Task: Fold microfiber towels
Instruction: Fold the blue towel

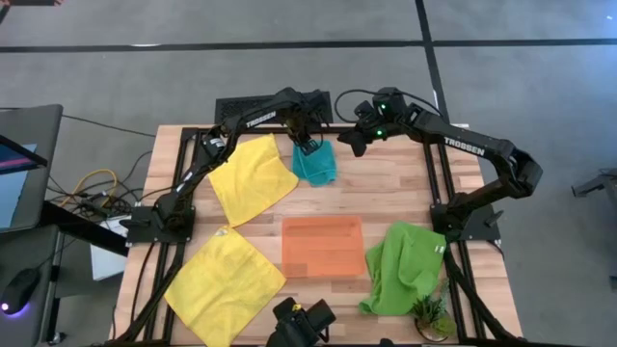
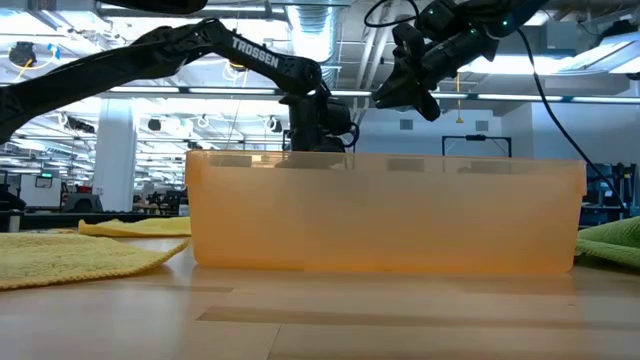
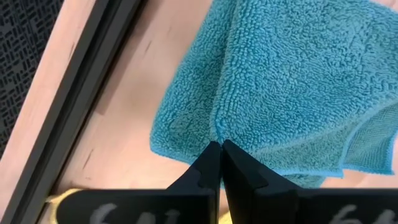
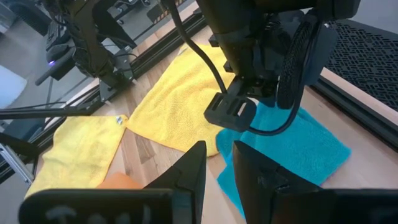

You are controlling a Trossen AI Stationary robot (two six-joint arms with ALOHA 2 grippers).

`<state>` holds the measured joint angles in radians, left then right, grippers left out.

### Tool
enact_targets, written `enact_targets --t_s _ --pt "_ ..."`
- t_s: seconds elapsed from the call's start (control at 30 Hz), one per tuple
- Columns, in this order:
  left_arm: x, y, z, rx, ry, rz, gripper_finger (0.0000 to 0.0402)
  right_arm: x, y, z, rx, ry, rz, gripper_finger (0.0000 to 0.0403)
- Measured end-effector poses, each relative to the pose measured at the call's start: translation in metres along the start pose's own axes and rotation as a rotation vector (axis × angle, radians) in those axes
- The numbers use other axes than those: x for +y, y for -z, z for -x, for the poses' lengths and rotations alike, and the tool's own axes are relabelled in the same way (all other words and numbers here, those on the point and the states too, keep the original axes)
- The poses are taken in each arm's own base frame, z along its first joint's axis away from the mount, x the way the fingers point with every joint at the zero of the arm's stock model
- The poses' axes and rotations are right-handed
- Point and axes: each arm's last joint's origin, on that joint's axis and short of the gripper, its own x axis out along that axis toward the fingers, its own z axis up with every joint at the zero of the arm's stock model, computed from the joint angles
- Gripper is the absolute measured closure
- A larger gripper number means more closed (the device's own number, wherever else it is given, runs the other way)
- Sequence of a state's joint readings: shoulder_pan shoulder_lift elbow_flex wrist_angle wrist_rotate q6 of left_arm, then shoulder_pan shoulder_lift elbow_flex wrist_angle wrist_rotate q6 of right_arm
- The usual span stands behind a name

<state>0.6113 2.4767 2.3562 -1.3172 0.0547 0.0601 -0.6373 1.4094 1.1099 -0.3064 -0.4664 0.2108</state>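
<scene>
**Desk:** Run me across it, left to right.

**Photographer:** On the wooden counter, a yellow towel lies spread at the near left corner, with a second yellow towel flat behind it, both apparently waiting their turn. Next, toward the far edge, the left gripper has its fingers pressed together on a pinch of the teal towel; the left wrist view shows the cloth already doubled over, one layer lying on another. My read is that the pinch sits on the fold so the arm can carry or crease it.

**Desk:** And the middle and right?

**Photographer:** The orange tray sits centre, empty in the high view, probably the drop-off for folded cloths. The right gripper hovers just beside the teal towel, above the counter, fingers parted narrowly and holding nothing, likely standing ready to help. At near right the lime green towel lies crumpled beside a small potted plant.

**Desk:** Any writing?

**Photographer:** "TROSSEN" in white on both arms; nothing else is legible.
</scene>
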Motion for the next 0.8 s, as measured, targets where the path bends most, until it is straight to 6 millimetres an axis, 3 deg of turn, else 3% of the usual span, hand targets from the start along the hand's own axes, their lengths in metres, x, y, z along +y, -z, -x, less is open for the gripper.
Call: enact_targets --t_s 0.3,0.5,0.8 --pt "0.000 0.003 0.001 0.036 -0.064 -0.021 0.0401 0.000 0.000 0.000 0.000 0.000 0.000 0.0300" --pt "-0.001 0.003 0.018 -0.015 -0.093 -0.029 0.0401 0.000 0.000 0.000 0.001 0.000 -0.001 0.0300" --pt "0.007 0.005 0.019 0.004 -0.160 -0.033 0.0401 0.000 0.001 0.000 0.005 0.001 -0.002 0.0300"
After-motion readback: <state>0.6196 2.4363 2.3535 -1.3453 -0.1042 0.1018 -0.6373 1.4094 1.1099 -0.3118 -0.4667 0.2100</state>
